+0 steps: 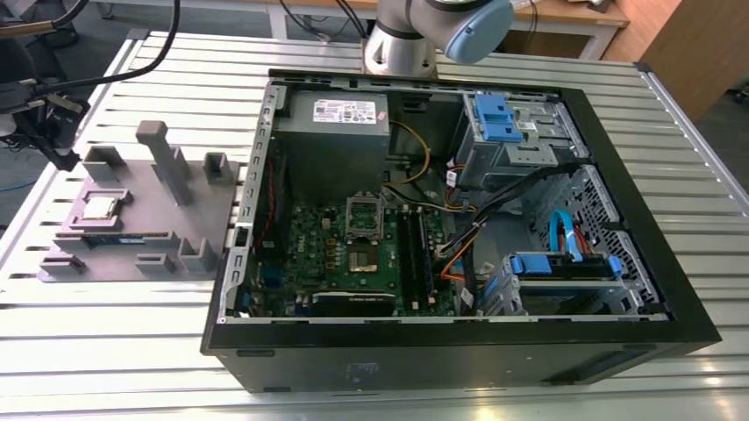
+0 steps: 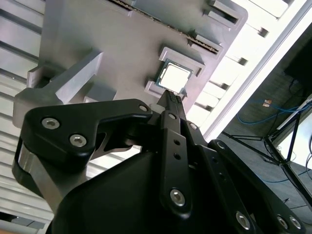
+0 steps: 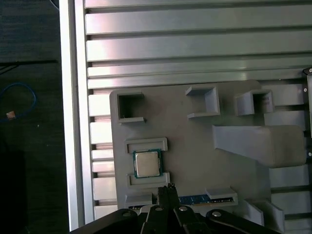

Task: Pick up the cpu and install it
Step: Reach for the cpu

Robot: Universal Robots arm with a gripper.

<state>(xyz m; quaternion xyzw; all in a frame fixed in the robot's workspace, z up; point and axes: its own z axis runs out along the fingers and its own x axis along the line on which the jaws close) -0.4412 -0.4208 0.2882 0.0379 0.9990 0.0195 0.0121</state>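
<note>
Closed end effector (image 3: 166, 189) hovers nr cpu (image 3: 147, 163).

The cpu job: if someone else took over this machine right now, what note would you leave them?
Gripper: fingers shut, holding nothing, poised close to the cpu.
Cpu: lying in its pocket on the gray holder tray, outside the open computer case.
Done: nothing picked up yet.
Left: the pick-up, and the install on the motherboard.

The cpu (image 1: 98, 208) lies on a grey tray (image 1: 135, 217) beside the open case (image 1: 445, 364).
</note>
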